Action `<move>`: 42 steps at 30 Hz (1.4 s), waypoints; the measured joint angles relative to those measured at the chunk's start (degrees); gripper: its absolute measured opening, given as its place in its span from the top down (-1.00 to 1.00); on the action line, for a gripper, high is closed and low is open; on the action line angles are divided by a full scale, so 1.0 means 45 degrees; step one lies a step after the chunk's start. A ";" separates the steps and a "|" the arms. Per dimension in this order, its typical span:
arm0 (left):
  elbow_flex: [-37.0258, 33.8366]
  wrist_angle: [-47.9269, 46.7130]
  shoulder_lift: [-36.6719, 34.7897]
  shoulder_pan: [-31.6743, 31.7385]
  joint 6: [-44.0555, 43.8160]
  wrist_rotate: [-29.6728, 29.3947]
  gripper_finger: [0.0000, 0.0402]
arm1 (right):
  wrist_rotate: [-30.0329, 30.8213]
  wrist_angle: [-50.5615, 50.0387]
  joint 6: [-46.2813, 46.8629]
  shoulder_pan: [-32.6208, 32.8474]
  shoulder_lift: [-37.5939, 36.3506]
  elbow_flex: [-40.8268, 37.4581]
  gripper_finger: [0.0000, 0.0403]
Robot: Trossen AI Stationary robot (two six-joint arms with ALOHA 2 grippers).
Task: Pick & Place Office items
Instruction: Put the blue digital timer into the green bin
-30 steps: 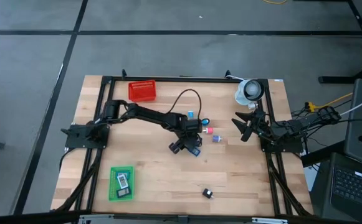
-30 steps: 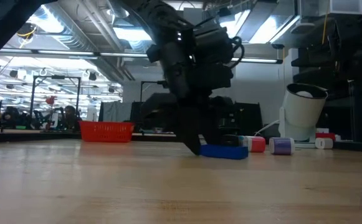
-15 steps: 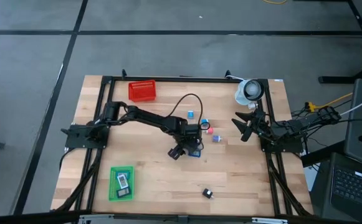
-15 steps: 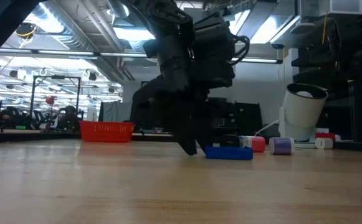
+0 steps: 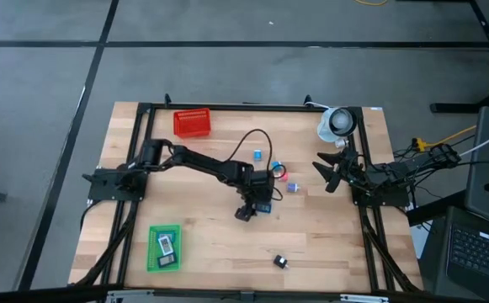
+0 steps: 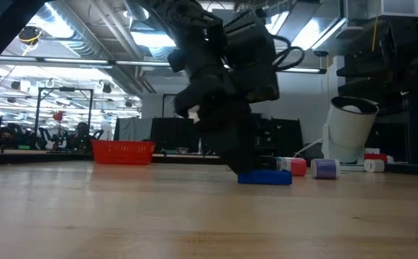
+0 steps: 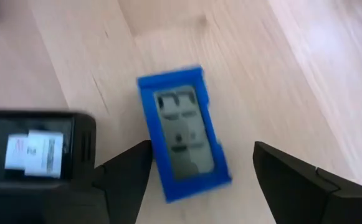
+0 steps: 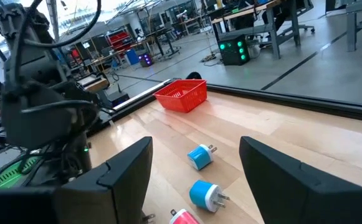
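A flat blue office item with a grey face lies on the wooden table, near its middle. My left gripper hangs over it, pointing steeply down and open, one finger on each long side of the item. Two small blue plugs, a pink piece and a purple piece lie just beyond it. A black piece sits near the front edge. My right gripper waits open and level at the table's right side. My left gripper has one fingertip right at the blue item's long edge. I cannot tell whether it touches. The other finger stands apart from the item, which lies flat on the table.
A red mesh basket stands at the far edge. A green tray with items in it lies at the near left. A white cup-like holder stands at the far right. A black block with a white label shows beside the left finger.
My left gripper has rolled about its own axis and shifted a little toward the table's near edge, staying low over the blue item. The blue item has slid slightly along the table, still flat.
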 joint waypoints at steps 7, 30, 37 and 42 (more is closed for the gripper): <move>0.0107 0.0400 0.0079 -0.0418 -0.1388 -0.1852 -0.37 | 0.0000 0.0006 0.0010 0.0000 0.0000 0.0000 -0.23; -0.0108 0.0693 0.0560 -0.0663 -0.1397 -0.3676 0.18 | 0.0000 0.0029 0.0287 -0.0001 0.0004 0.0000 -0.23; -0.0292 0.1875 -0.0154 -0.0573 -0.0985 -0.2509 0.26 | -0.0005 0.0024 0.0296 0.0000 0.0005 0.0000 -0.23; -0.0165 0.3698 -0.2007 -0.0482 -0.0542 -0.1194 0.26 | -0.0136 0.0022 0.0287 0.0000 0.0005 0.0000 -0.23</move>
